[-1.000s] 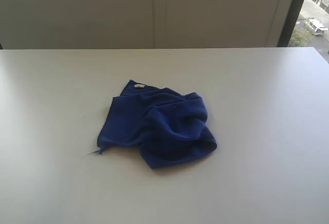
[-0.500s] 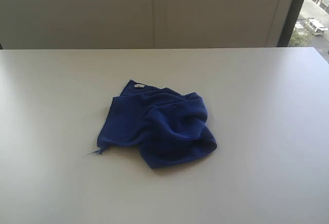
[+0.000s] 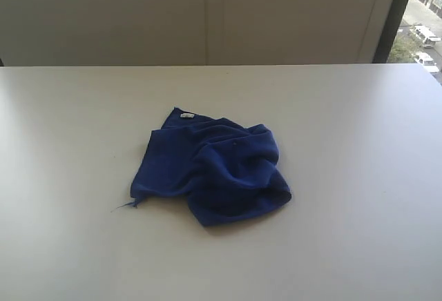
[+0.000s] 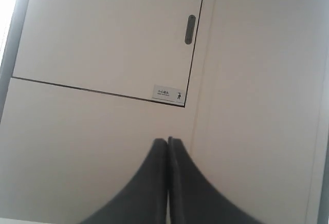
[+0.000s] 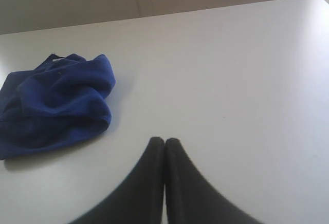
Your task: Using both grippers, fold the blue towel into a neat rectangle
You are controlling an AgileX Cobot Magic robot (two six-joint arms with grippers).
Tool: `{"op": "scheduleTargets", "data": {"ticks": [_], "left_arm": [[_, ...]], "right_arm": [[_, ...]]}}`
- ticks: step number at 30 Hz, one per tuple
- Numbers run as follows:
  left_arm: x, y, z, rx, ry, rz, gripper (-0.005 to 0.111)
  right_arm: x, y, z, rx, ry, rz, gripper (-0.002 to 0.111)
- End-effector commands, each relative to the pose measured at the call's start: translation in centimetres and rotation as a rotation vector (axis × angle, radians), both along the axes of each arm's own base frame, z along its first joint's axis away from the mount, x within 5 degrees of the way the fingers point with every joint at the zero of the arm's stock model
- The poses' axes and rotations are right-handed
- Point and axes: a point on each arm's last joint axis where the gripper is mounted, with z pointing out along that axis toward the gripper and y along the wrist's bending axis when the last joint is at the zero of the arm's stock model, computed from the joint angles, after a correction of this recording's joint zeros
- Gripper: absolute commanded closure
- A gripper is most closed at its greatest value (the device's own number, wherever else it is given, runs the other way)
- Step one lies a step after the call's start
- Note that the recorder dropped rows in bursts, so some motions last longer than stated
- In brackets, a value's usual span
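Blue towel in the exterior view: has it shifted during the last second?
No. The blue towel keeps the same crumpled outline, its white tag equally far from the table's far edge.

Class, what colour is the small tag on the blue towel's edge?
White: the small tag on the crumpled blue terry towel, clearest in the exterior view.
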Motion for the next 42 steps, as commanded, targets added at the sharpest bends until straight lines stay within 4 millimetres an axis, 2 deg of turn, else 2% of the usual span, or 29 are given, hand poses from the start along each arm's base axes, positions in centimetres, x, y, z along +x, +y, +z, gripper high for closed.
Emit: {"op": "scheduleTargets", "data": {"ticks": [1, 6, 12, 16, 22, 28, 31, 36, 42], "left_arm": [[0.1, -0.1, 2.5, 0.048, 0.126, 0.006, 0.107], [1.3, 0.0, 4.1, 0.190, 0.357, 0.057, 0.107], [2.7, 0.5, 4.0, 0.345, 0.692, 0.122, 0.107], [3.6, 0.2, 4.5, 0.375, 0.846, 0.074, 0.107], [5.2, -2.2, 5.3, 0.489, 0.941, -0.203, 0.107], [6.4, -5.3, 6.0, 0.621, 0.904, -0.591, 0.107], [7.2, -6.2, 6.1, 0.628, 0.910, -0.729, 0.107], [8.6, -7.2, 5.8, 0.627, 0.943, -0.850, 0.107], [9.8, -9.1, 5.6, 0.741, 0.964, -0.974, 0.107]], "right_arm": [[0.0, 0.0, 0.0, -0.007, -0.004, 0.003, 0.108], [0.0, 0.0, 0.0, -0.007, -0.004, 0.003, 0.108], [0.0, 0.0, 0.0, -0.007, -0.004, 0.003, 0.108], [0.0, 0.0, 0.0, -0.007, -0.004, 0.003, 0.108], [0.0, 0.0, 0.0, -0.007, -0.004, 0.003, 0.108], [0.0, 0.0, 0.0, -0.007, -0.004, 0.003, 0.108], [0.0, 0.0, 0.0, -0.007, -0.004, 0.003, 0.108], [0.0, 0.0, 0.0, -0.007, -0.004, 0.003, 0.108], [0.0, 0.0, 0.0, -0.007, -0.004, 0.003, 0.108]]}}
